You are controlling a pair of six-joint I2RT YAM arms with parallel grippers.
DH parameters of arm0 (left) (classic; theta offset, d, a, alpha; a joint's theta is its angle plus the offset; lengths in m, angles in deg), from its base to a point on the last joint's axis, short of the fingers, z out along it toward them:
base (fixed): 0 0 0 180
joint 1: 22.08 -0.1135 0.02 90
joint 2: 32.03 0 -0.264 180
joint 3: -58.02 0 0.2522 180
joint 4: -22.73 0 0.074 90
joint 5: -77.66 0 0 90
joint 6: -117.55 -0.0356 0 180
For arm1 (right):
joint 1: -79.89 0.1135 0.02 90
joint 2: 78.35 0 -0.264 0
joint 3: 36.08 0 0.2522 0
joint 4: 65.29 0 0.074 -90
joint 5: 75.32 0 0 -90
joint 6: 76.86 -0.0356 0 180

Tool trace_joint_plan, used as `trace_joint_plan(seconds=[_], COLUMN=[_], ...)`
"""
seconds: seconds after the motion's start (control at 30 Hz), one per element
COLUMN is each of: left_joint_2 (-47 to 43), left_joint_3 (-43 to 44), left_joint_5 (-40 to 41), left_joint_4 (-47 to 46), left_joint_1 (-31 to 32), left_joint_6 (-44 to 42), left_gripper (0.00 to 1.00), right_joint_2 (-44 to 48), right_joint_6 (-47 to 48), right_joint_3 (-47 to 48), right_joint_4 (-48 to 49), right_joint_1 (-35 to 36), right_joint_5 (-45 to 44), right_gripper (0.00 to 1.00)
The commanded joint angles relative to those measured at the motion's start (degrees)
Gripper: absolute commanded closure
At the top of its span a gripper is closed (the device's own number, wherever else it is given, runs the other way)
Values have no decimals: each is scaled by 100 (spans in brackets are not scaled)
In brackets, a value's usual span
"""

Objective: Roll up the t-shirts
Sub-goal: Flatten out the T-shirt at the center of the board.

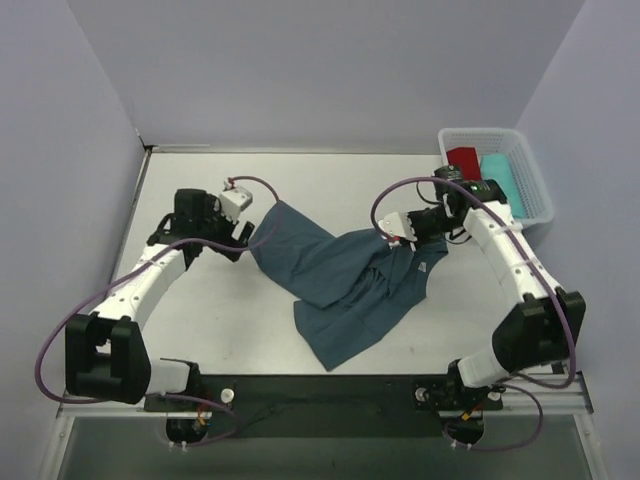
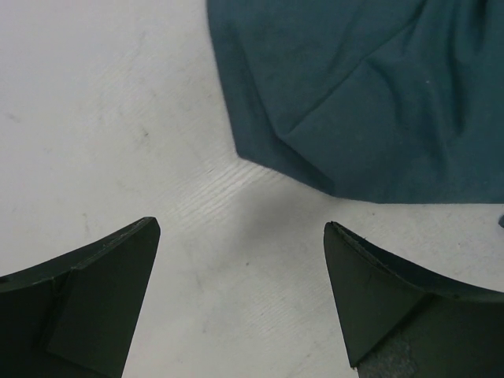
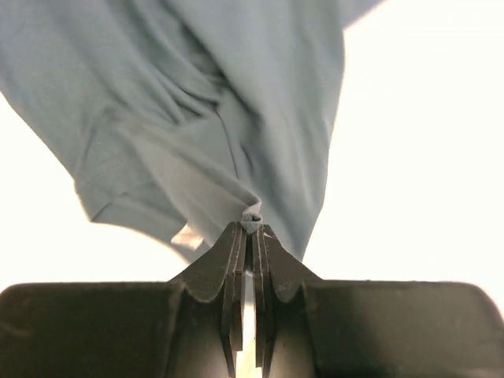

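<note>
Two claws show, in opposite states. The right claw (image 3: 251, 230) is pinched together on a small bunched fold of the slate-blue t-shirt (image 1: 345, 285). In its wrist view the two fingers meet at bottom centre with only a nub of cloth poking out between their tips. The rest of the shirt spreads away toward the top of the frame, with a hemmed sleeve at the left. In the top view this grip sits at the shirt's upper right edge, a little right of the frame's centre.

The left claw (image 2: 242, 228) stands wide apart and holds nothing. Its dark fingers (image 2: 102, 299) sit in the bottom corners of its wrist view with bare white table (image 1: 250, 320) between them. The shirt's edge lies just beyond the tips, in the upper right of that frame, touching neither finger.

From above, the shirt lies crumpled across the middle of the table, running from beside the left claw at upper left down to a corner at lower centre. A small white label (image 1: 421, 267) shows near its right edge. A white basket (image 1: 537, 190) at the upper right of the top view holds a red t-shirt (image 1: 462, 158) and a turquoise t-shirt (image 1: 498, 172).
</note>
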Motion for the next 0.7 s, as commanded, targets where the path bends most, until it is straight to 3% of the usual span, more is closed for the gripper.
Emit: trace_joint_plan(seconds=[0.0,0.07,0.1,0.23,0.43,0.67], left_joint_2=[725,1305,1524,2630,3546,3732], left_joint_3=[788,1113,1515,2528,3434,3190], left_joint_5=[53,44,96,211,413,922], left_joint_4=[25,139,200,621,1096,1238], left_joint_1=[550,682,691,630,673,752], left_joint_6=[-553,-352,-238,263,755,949], left_gripper=[3,4,5,11,10,10], right_joint_2=[582,706,820,1005,1146,962], right_joint_6=[-2225,-2920,-3724,-5022,-5989,-6596], right_joint_3=[143,214,214,240,302,538], right_joint_4=[225,514,647,982,1096,1219], right_joint_1=[-284,-460,-495,-715,-821,-821], right_joint_5=[48,-251,-374,-805,-1043,-1043], right_gripper=[100,100,100,100,100,100])
